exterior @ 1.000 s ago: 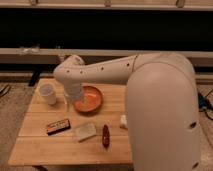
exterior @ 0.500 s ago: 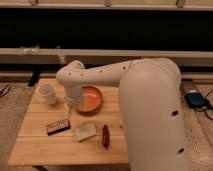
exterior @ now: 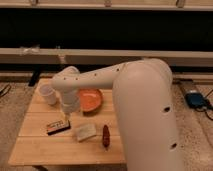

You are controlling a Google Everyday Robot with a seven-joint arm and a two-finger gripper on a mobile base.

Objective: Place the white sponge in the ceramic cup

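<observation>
1. The gripper (exterior: 66,120) hangs from the downturned wrist over the wooden table (exterior: 30,145), just above the right end of the black-and-orange bar (exterior: 56,128).
2. Its jaws stand apart, and nothing is held between them.
3. The white sponge (exterior: 85,132) lies flat on the table, just right of the bar and clear of the gripper.
4. The ceramic cup (exterior: 48,94) stands upright near the table's back left corner, well apart from the sponge.
5. An orange bowl (exterior: 92,100) sits behind the sponge, and a red object (exterior: 105,136) lies just right of the sponge.
</observation>
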